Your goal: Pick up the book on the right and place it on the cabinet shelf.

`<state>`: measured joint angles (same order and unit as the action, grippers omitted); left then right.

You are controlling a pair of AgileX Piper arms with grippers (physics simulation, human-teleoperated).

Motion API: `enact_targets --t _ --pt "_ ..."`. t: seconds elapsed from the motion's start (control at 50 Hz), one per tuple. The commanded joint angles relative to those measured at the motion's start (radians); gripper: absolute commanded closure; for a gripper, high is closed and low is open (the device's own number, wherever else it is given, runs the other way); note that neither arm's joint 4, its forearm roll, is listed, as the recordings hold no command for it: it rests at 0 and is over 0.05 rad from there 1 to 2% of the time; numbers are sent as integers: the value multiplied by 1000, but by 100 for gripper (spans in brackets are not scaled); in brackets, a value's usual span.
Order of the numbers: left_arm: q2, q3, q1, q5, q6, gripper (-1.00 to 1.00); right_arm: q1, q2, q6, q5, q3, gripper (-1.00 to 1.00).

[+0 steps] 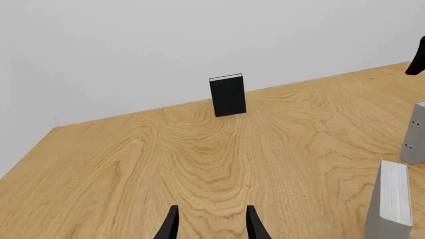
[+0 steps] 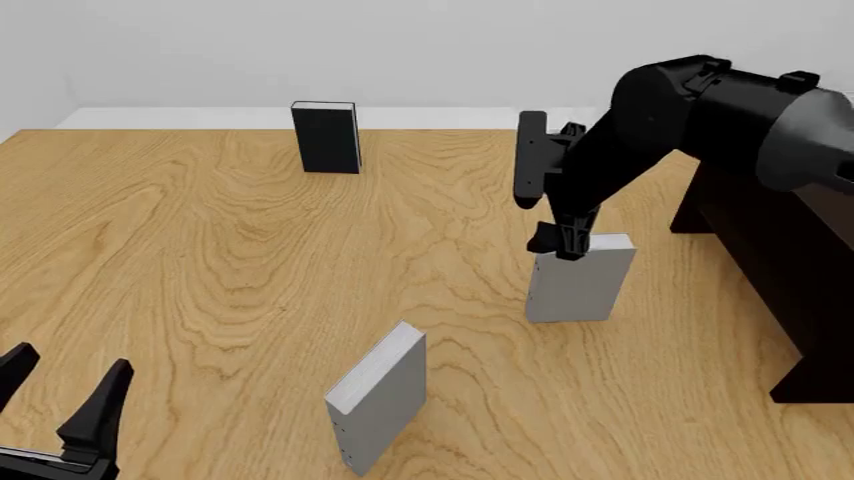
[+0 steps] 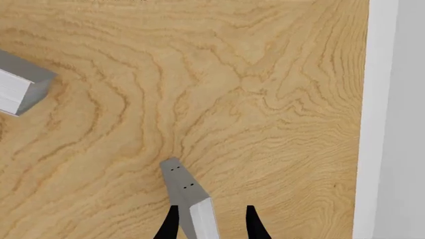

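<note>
Book (image 2: 582, 288) upright beside cabinet shelf (image 2: 787, 250).

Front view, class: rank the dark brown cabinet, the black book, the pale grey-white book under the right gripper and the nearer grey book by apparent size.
1. Dark brown cabinet, largest.
2. Pale grey-white book and nearer grey book: alike; nearness makes ranking unsure.
3. Black book, smallest, though farthest away.

Light wood-grain table (image 2: 200, 250), plain pale grey wall (image 2: 400, 40) behind, even light.
</note>
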<state>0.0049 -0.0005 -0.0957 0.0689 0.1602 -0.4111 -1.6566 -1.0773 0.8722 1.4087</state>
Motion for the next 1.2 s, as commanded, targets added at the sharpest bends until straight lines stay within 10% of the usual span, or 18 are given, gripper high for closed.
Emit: enact_targets --t 0.02,1.2 --pt "-1 0 -2 8 5 -100 -6 -18 31 -21 -22 -100" --pt "4 0 -2 39 18 -100 86 -96 16 -133 -142 -100"
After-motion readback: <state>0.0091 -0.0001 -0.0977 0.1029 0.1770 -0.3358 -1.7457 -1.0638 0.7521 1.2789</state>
